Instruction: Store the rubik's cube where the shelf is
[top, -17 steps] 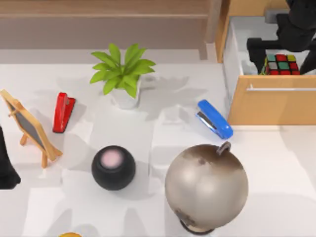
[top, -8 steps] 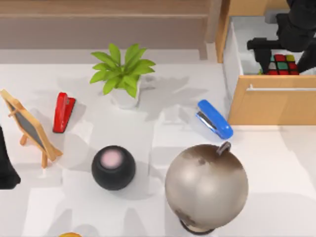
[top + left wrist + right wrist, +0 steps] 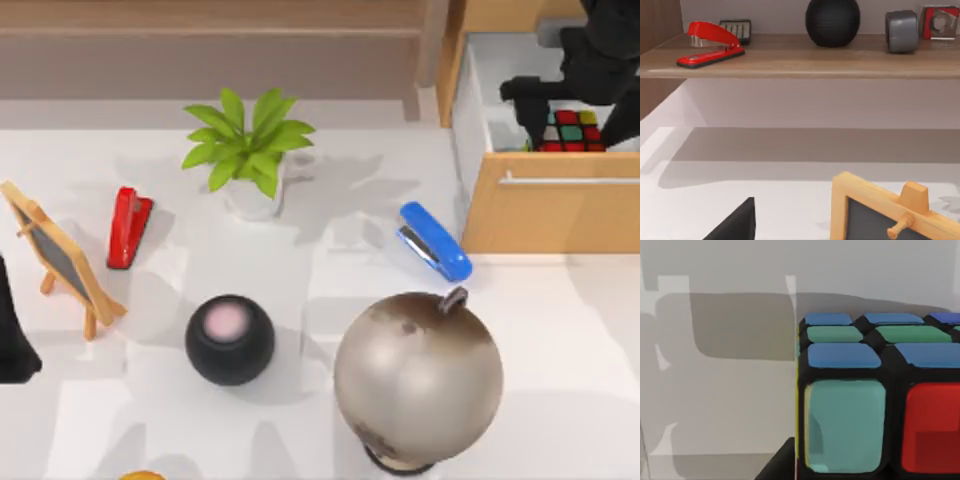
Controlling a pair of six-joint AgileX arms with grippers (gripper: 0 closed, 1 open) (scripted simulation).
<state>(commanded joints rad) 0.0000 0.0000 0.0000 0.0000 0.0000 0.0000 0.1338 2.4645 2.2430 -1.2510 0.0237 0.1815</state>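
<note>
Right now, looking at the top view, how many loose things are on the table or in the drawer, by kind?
Staplers: 2 (red, blue)
Potted plant: 1
Chalkboard easel: 1
Speaker: 1
Globe: 1
Rubik's cube, in the drawer: 1
Orange-yellow thing, partly in view at the bottom edge: 1
Total: 8

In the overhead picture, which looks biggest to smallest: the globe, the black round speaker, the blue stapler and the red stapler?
1. Globe, clearly the largest.
2. Black round speaker.
3. Blue stapler.
4. Red stapler.
The two staplers look close in size, with the blue one appearing a little longer, so their order is unsure.
</note>
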